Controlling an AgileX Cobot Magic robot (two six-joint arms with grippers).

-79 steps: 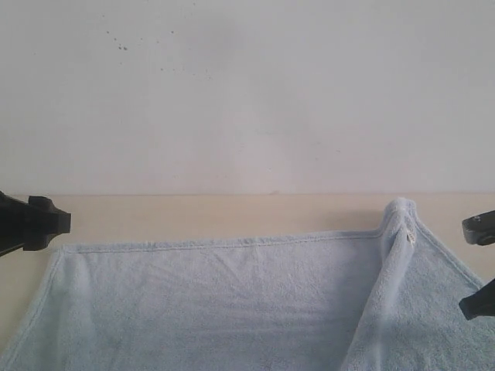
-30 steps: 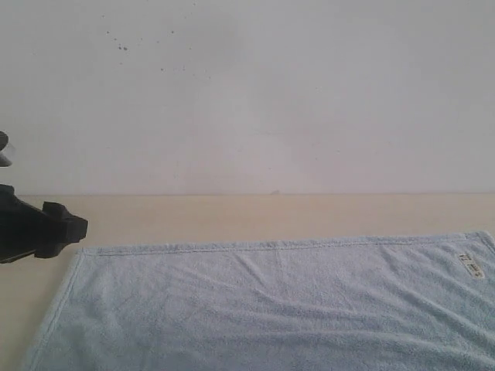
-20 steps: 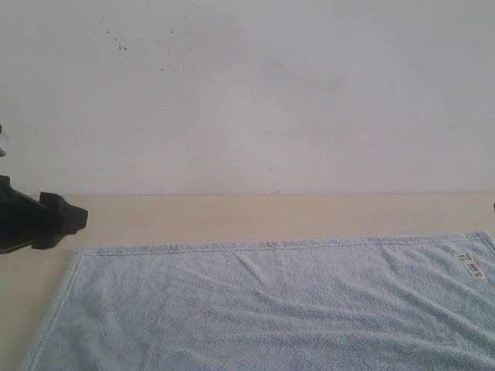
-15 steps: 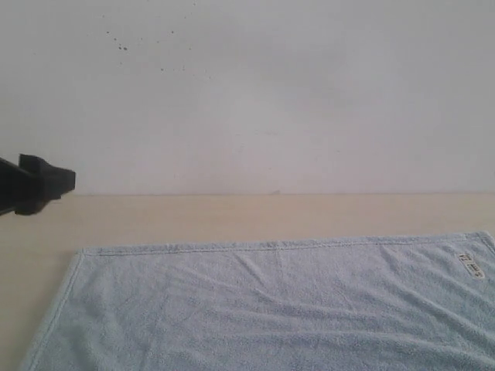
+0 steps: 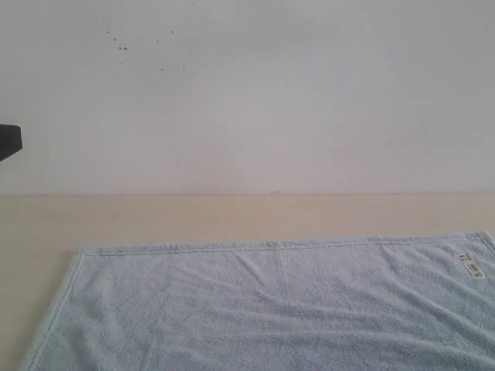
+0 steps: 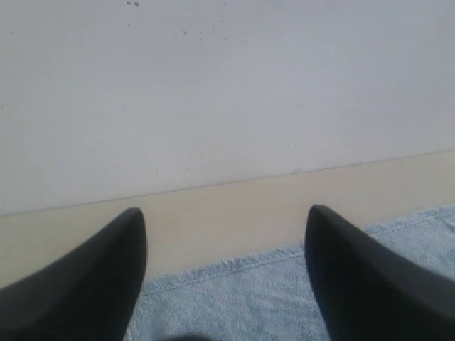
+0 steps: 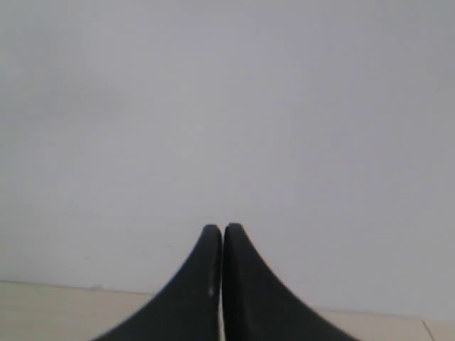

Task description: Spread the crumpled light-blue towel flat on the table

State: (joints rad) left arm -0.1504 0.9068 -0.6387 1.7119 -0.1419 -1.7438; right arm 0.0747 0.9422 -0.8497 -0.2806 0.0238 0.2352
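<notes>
At the left border of the exterior view only a small black tip of the left arm (image 5: 9, 143) shows, high in front of the white wall (image 5: 271, 100) and well apart from the cloth. In the left wrist view the left gripper (image 6: 225, 212) has its two dark fingers (image 6: 92, 277) spread wide, with nothing between them. Under it I see a strip of the wide pale beige tabletop (image 5: 232, 212) and the far hem of the pale light-blue fluffy terry-cloth towel (image 5: 271, 309).

The towel lies on the table as one open layer. Its left edge runs straight, the far hem is a nearly straight line from the left corner to the right one, and no fold or raised bunch shows. The surface has only soft shallow ripples in the middle. Near the far right corner the small white label (image 5: 469, 265) lies face up and flat.

The right gripper (image 7: 222, 227) shows only in its own wrist view. Its two dark fingers are pressed together with nothing between them, and they point at the wall above the table.

I judge that the spreading is practically done, because both grippers are off the cloth. The near part of the towel is cut by the lower border of the exterior view, so I cannot say if the near edge is also flat. At most a light smoothing of the ripples is left.
</notes>
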